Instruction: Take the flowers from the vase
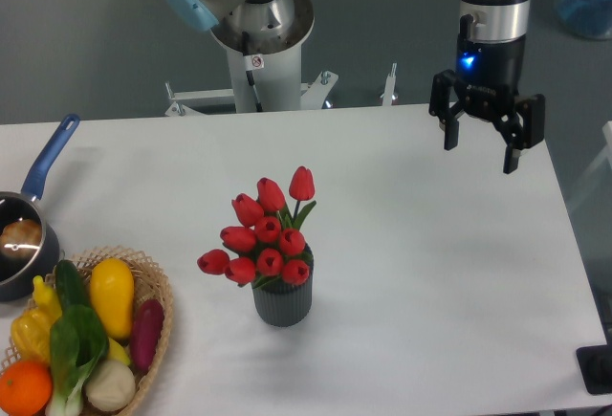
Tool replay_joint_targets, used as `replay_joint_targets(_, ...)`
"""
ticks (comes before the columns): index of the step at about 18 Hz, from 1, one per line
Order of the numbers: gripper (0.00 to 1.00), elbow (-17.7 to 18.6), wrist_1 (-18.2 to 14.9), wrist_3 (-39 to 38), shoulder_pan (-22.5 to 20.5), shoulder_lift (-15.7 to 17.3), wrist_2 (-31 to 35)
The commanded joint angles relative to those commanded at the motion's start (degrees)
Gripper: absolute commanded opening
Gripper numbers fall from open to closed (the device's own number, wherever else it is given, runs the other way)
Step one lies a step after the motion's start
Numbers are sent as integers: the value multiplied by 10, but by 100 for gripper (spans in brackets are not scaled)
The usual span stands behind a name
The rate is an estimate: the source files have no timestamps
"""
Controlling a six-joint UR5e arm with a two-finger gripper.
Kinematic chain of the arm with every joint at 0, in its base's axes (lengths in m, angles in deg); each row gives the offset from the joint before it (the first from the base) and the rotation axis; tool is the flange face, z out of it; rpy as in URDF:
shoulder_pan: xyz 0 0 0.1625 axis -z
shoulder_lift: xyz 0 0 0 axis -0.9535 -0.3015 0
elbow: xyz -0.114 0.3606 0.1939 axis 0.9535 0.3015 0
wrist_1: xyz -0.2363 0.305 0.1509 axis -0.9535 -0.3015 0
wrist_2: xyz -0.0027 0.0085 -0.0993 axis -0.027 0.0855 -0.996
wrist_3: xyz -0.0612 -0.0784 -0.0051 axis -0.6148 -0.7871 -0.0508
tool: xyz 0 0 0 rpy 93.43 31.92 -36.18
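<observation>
Camera view has the flowers (263, 236) sitting in the vase (283, 300) mid-surface (430, 263), gripper (481, 154) hanging open well off to the side. They look light and floppy; I'd pinch the bunched stems just above the rim.

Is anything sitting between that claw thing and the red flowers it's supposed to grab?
Nothing visible. The gripper hangs with jaws apart above the table, right of the flowers in the vase; only bare tabletop lies between.
</observation>
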Motion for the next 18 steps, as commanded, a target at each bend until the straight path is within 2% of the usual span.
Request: replay_joint_targets(18,100,20,1,0,9,-3,-3)
